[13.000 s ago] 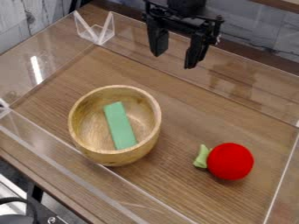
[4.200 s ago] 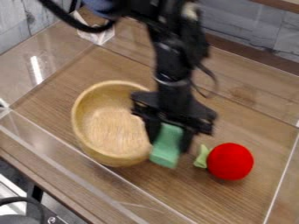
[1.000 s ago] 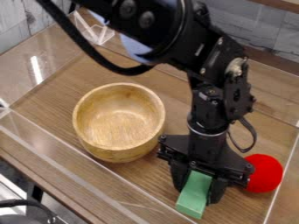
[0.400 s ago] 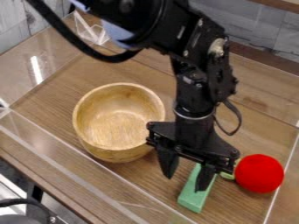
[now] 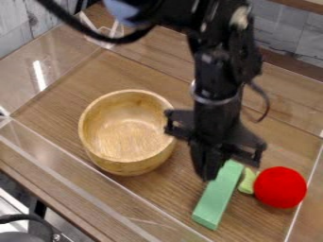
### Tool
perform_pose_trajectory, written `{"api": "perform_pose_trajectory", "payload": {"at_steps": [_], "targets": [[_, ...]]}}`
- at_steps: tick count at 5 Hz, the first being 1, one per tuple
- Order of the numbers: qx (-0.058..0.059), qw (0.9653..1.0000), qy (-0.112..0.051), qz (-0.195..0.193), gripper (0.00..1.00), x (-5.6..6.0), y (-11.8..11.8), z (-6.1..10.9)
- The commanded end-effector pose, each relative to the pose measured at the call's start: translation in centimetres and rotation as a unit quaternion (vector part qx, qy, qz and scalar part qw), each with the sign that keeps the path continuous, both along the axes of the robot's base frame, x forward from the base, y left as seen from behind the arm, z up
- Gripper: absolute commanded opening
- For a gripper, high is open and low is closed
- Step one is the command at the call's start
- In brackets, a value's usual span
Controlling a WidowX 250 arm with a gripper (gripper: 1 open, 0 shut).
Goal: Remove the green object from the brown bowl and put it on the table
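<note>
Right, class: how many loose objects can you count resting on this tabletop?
3: the brown bowl at left, empty; the green block lying flat on the table right of it; the red ball at far right. Nothing seems hidden.

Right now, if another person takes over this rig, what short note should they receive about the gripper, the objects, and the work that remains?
Gripper: shut and empty, pointing down just above the far end of the green object, apparently not gripping it.
Green object: lying flat on the table, outside the brown bowl, between the bowl and the red ball.
Brown bowl: empty, upright, on the table to the left of the arm.
Done: the green object is out of the bowl and placed on the table.
Left: probably only to move the arm clear; no more handling seems needed.
</note>
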State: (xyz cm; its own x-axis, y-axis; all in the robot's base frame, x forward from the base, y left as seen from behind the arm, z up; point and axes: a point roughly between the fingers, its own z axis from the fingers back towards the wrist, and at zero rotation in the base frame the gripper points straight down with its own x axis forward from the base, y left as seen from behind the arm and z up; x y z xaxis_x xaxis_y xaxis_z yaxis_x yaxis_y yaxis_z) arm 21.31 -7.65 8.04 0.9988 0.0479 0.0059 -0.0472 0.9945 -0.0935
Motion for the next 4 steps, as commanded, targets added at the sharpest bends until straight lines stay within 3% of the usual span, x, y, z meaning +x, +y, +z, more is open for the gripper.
{"api": "perform_pose_trajectory", "payload": {"at_steps": [1,2,3,4], "targets": [[-0.012,0.9991,-0.036,0.017,0.00,2.0,0.1,3.3],[-0.011,0.9971,-0.045,0.061,0.00,3.1,0.1,4.0],[-0.006,0.9944,-0.044,0.096,1.00,4.0,-0.6,2.6],[-0.003,0.9967,-0.041,0.070,1.00,3.7,-2.1,0.9]]}}
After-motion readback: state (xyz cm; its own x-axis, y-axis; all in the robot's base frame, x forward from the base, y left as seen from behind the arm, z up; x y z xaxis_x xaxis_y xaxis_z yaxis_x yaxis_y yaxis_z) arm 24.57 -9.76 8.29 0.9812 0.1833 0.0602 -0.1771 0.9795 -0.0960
